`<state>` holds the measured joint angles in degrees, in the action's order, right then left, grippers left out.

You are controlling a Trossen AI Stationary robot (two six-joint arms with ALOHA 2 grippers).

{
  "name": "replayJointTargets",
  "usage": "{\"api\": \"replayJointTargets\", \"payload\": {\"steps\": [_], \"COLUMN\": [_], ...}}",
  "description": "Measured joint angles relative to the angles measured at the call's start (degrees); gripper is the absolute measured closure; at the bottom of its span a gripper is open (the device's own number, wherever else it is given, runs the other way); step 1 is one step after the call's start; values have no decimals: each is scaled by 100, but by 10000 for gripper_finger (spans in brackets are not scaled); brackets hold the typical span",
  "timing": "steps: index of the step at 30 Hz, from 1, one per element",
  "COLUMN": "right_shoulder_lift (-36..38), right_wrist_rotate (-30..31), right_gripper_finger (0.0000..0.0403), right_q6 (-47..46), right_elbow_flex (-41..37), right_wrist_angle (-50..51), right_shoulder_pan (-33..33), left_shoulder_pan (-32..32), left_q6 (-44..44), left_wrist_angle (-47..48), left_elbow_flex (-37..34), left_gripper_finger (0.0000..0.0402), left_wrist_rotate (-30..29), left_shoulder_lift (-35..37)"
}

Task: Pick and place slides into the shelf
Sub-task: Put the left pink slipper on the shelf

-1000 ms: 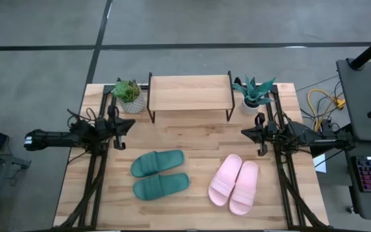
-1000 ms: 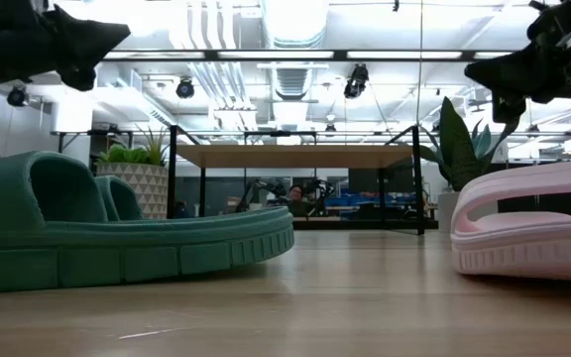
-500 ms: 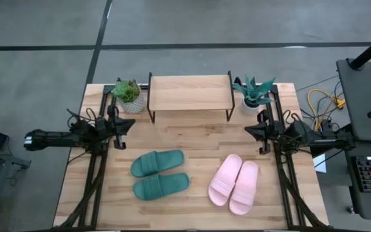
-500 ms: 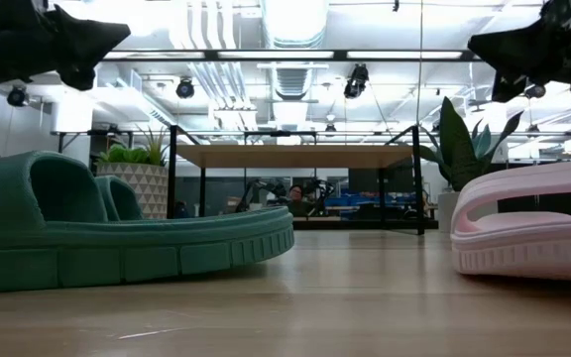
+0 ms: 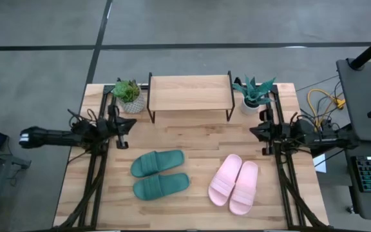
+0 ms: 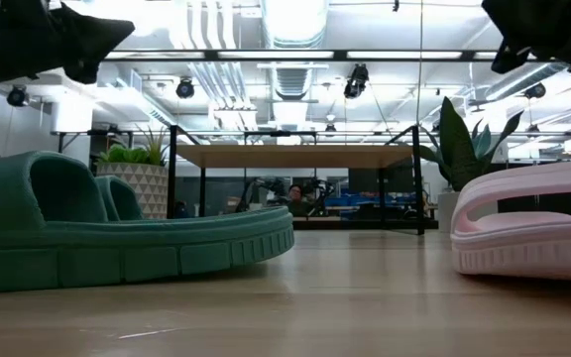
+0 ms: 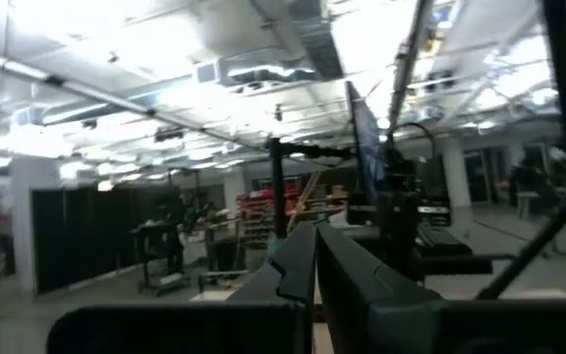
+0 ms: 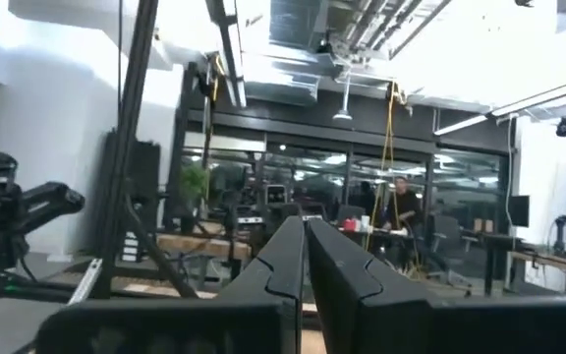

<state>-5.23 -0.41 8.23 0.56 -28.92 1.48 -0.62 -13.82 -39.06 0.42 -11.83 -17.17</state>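
Two dark green slides (image 5: 158, 164) (image 5: 161, 186) lie sole-down side by side left of the table's centre, in the low view (image 6: 117, 233). Two light pink slides (image 5: 226, 179) (image 5: 244, 187) lie sole-down to their right, in the low view (image 6: 528, 223). The shelf (image 5: 189, 93) stands on its black legs at the far edge, its board bare, seen also in the low view (image 6: 295, 157). My left gripper (image 5: 127, 127) hovers shut above the table's left side, in its wrist view (image 7: 315, 241). My right gripper (image 5: 254, 132) hovers shut above the right side, in its wrist view (image 8: 305, 234). Both are well clear of the slides.
A potted plant (image 5: 129, 95) stands left of the shelf and a spiky one (image 5: 253, 93) right of it. Black frame rails (image 5: 95, 174) (image 5: 287, 180) run along both side edges. Bare wood lies between the shelf and the slides.
My right gripper has drawn back toward the table's right edge and risen, staying shut. The slides and the shelf have not moved.
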Motion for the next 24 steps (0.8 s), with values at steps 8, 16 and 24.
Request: {"api": "replayJointTargets", "payload": {"steps": [8,16,24], "right_shoulder_lift": [-1246,-2723,-4259], "right_wrist_rotate": [197,195,797], "right_gripper_finger": [323,275,261], "right_q6": [478,257,-96], "right_elbow_flex": [627,2389,3584], "right_wrist_angle": [-17,1116,2432], "right_shoulder_pan": [0,2,637], "left_shoulder_pan": [-2,-2,-2], "left_q6": [-884,-1067,-1074], "left_wrist_angle": [-622,-1539,-1603], "left_elbow_flex": [201,200,183], "left_gripper_finger": [402,402,402], "left_wrist_rotate": [302,406,409], "left_shoulder_lift": [-804,-1212,-1110]}}
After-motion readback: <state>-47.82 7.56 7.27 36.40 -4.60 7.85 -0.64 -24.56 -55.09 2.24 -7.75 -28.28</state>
